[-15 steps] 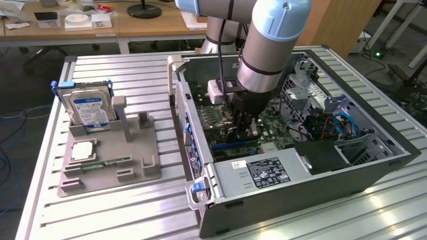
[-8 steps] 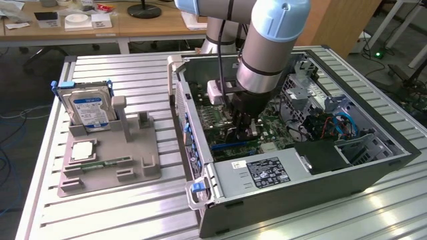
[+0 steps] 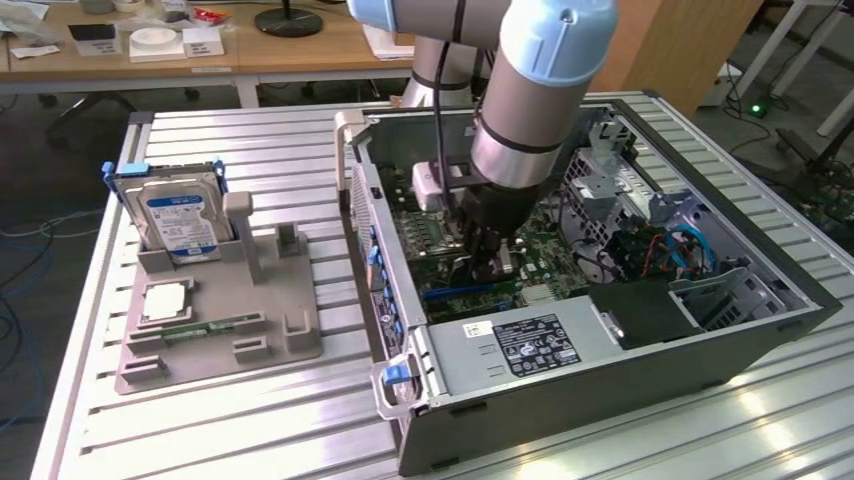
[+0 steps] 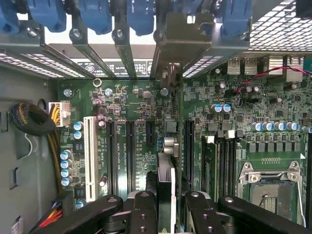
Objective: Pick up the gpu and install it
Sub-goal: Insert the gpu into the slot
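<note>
Bright, even daylight; glare streaks the ribbed table [image 3: 747, 420], the case interior [image 3: 641, 260] shadowed.

In the exterior view the arm hides the gripper [image 3: 483, 262] inside the computer case [image 3: 747, 330] (fingers unreadable). In the wrist view the gpu [image 4: 165, 195] shows edge-on, cut off by the frame.

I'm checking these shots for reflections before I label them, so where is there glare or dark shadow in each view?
Exterior view: bright glare streaks on the ribbed metal table near the computer case, whose inside under the arm is shadowed. Wrist view: strong backlight through the slot openings behind the card's metal bracket washes them white; the motherboard is evenly lit; the pincer holding the card is dark.
</note>
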Tool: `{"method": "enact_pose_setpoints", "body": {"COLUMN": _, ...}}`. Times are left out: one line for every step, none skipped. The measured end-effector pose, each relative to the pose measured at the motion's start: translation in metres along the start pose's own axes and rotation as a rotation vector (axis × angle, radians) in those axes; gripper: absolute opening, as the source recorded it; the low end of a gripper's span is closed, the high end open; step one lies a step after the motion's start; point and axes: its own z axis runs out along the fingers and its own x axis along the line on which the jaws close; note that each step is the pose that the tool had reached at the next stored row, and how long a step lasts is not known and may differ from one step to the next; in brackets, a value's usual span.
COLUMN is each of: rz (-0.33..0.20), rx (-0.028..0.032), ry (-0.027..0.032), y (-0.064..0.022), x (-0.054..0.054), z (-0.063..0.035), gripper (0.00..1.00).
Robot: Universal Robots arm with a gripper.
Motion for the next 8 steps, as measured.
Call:
{"method": "enact_pose_setpoints", "body": {"rz": 0.0, "rx": 0.0, "ry": 0.0001, "y": 0.0001, "x": 0.0, "z": 0.0003, "gripper": 0.27}}
{"method": "enact_pose_setpoints", "body": {"rz": 0.0, "rx": -0.0001, "ry": 0.0001, "y": 0.0003, "x": 0.0001, "z": 0.0006, "gripper": 0.27}}
{"method": "enact_pose_setpoints", "body": {"rz": 0.0, "rx": -0.0001, "ry": 0.0001, "y": 0.0004, "x": 0.0001, "z": 0.0009, "gripper": 0.27}}
{"method": "enact_pose_setpoints", "body": {"rz": 0.0, "rx": 0.0, "ry": 0.0001, "y": 0.0005, "x": 0.0001, "z": 0.0013, "gripper": 0.27}}
{"method": "enact_pose_setpoints", "body": {"rz": 0.0, "rx": -0.0001, "ry": 0.0002, "y": 0.0006, "x": 0.0002, "z": 0.0016, "gripper": 0.27}}
{"method": "enact_pose_setpoints", "body": {"rz": 0.0, "rx": -0.0001, "ry": 0.0001, "y": 0.0007, "x": 0.0002, "z": 0.002, "gripper": 0.27}}
{"method": "enact_pose_setpoints", "body": {"rz": 0.0, "rx": 0.0, "ry": 0.0, "y": 0.0007, "x": 0.0002, "z": 0.0024, "gripper": 0.27}}
{"method": "enact_pose_setpoints", "body": {"rz": 0.0, "rx": 0.0, "ry": 0.0, "y": 0.0008, "x": 0.0002, "z": 0.0029, "gripper": 0.27}}
